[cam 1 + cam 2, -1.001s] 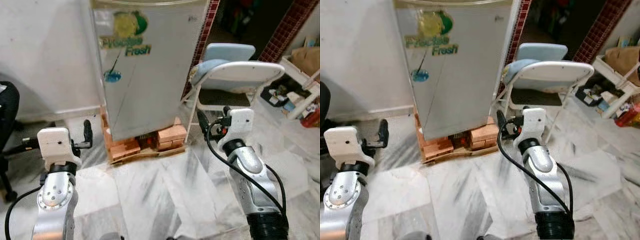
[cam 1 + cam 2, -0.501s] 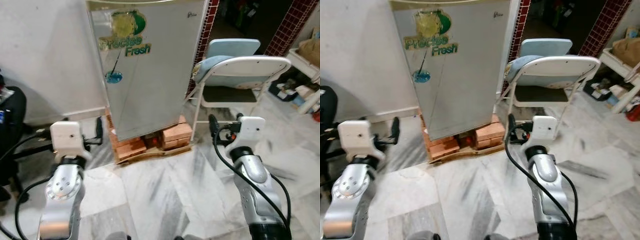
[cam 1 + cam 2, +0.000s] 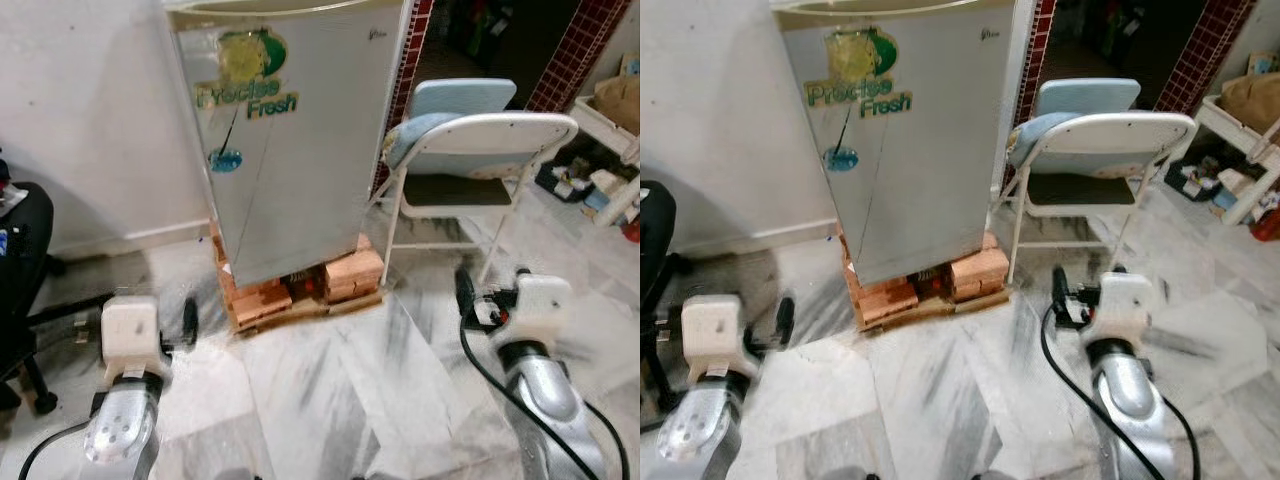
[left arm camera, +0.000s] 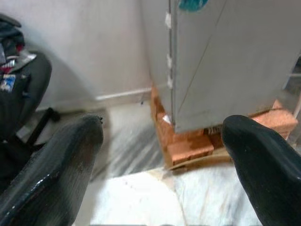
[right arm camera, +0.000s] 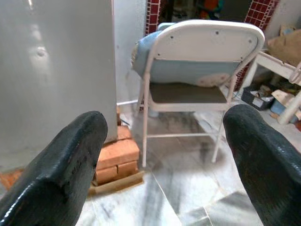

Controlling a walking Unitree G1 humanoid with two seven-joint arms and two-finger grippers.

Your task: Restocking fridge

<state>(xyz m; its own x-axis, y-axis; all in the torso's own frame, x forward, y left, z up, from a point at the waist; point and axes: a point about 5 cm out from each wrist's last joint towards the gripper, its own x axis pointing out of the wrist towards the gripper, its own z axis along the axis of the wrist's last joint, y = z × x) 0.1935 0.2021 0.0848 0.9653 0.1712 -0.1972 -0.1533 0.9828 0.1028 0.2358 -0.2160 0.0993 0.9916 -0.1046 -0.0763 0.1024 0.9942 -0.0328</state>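
Observation:
The small grey fridge [image 3: 290, 150] with a green "Precise Fresh" sticker stands ahead, its door shut, raised on bricks [image 3: 300, 292] and a wooden board. My left gripper [image 3: 135, 322] hovers low over the marble floor, left of the fridge's base and well short of it. In the left wrist view its fingers [image 4: 56, 169] are spread wide, open and empty, pointing at the fridge's lower left corner. My right gripper [image 3: 518, 298] hangs to the right, also open and empty. In its wrist view its fingers [image 5: 66, 165] frame a white folding chair [image 5: 197, 61].
The white folding chair [image 3: 480, 140] with a light blue cushion stands close to the fridge's right side. A black office chair [image 3: 20, 250] sits at the far left. A white shelf with clutter [image 3: 610, 120] is at the far right. A white wall [image 3: 90, 120] runs behind.
Both arms have dropped lower in the head views and sit farther back from the fridge. The camera has shifted a little; the fridge and chair stay put.

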